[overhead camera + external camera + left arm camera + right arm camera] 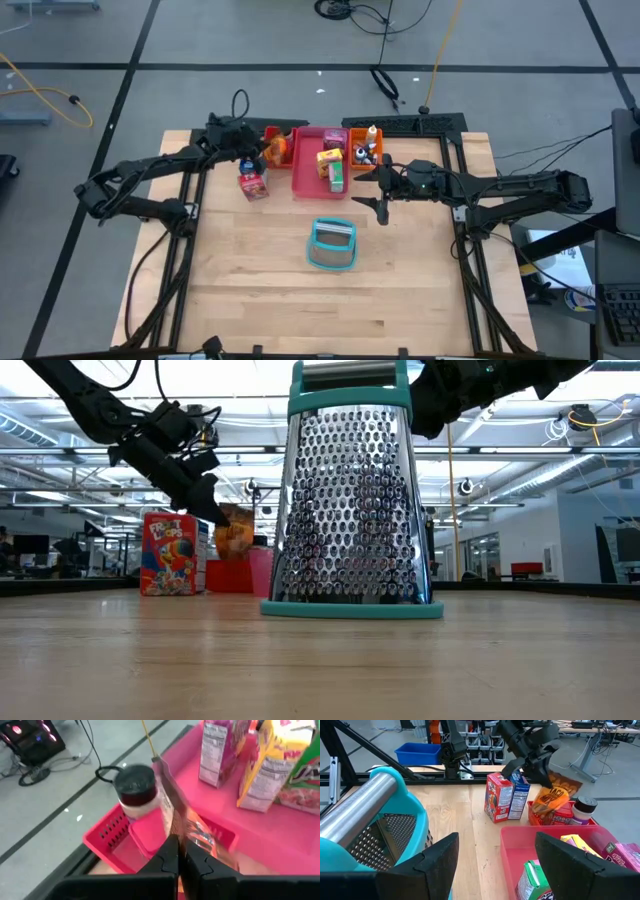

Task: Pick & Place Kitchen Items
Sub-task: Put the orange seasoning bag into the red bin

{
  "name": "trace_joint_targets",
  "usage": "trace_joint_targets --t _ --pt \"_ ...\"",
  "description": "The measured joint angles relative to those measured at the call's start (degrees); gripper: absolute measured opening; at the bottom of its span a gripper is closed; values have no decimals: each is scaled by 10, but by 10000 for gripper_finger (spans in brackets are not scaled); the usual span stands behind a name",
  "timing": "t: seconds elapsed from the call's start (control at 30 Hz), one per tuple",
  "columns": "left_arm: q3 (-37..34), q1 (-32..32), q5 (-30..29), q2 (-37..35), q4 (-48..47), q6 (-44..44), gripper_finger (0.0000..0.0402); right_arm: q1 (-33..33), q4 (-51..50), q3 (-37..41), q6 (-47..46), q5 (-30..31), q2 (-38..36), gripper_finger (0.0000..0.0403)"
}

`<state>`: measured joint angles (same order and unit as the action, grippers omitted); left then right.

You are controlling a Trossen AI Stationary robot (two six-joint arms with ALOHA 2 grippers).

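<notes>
Snack bag (554, 796) pinched in left gripper (540, 775) jaws.

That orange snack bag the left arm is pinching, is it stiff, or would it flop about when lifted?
Probably floppy: the orange snack bag hangs crumpled below the left end effector, shut on its top edge. It likely weighs little, since a thin pinch carries it. It may swing or slip, because its glossy film shows reflections above the red tray.
</notes>
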<state>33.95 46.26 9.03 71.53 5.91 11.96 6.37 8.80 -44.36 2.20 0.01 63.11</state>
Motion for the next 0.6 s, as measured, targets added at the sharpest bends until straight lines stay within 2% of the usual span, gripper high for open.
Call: trace_joint_targets --t 0.17,0.33,0.47,0.6 --pt "0 0 -3 0 -16 5 1 0 0 0 0 0 0 254" --pt "0 8 -57 0 26 -4 0 0 0 0 0 0 0 254" --pt "0 10 -15 0 39 -3 0 -1 -1 0 0 0 0 254" --pt "0 10 -1 0 28 -6 0 -1 -1 0 0 0 0 254"
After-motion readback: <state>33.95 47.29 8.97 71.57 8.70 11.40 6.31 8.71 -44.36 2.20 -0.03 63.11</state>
